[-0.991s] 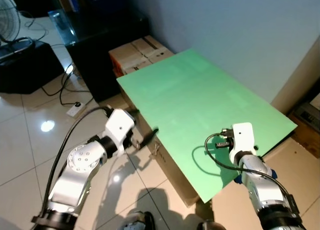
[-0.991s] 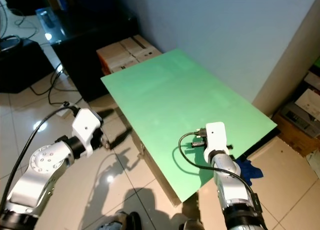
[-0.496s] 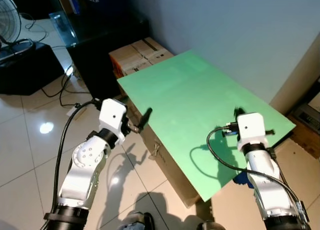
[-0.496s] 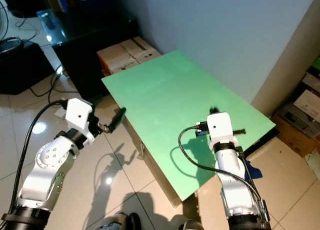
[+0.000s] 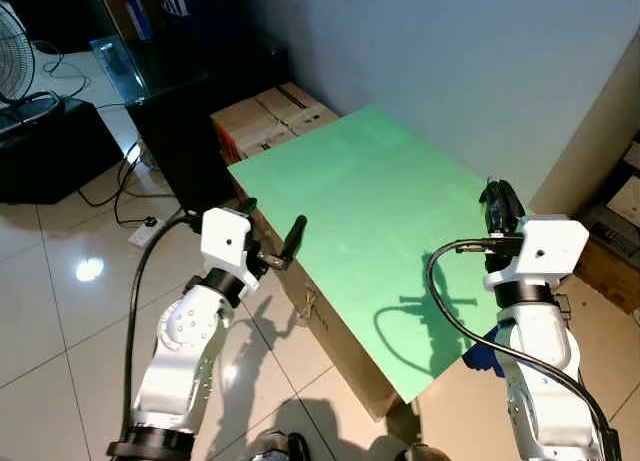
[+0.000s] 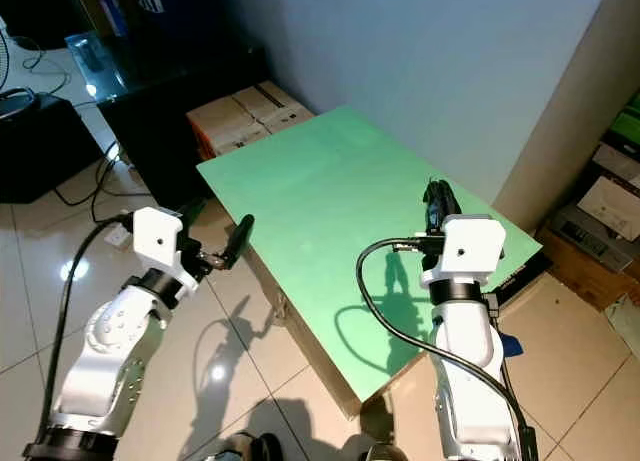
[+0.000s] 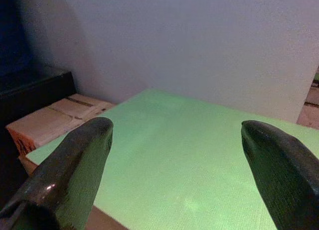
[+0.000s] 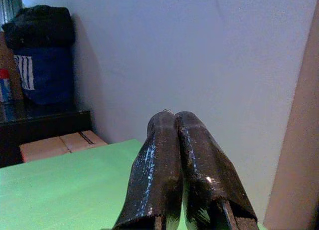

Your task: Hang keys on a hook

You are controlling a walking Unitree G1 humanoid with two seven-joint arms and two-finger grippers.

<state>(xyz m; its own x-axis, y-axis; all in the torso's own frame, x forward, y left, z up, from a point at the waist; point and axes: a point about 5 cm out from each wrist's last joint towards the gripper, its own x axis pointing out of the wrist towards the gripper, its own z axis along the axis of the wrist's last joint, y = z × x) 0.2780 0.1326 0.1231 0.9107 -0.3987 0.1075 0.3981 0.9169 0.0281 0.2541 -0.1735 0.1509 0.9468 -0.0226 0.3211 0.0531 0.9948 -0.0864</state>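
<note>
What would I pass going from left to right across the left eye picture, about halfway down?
Black box on the floor → left pincer → green board → right pincer → beige wall panel.

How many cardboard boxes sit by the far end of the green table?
2 visible: boxes and side by side between the black cabinet and the table; more may be hidden.

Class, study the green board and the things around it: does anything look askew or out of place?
Yes. The green board lies skewed on cardboard boxes, its near corner jutting past them. A blue cloth lies crumpled on the floor by the board's right edge.
</note>
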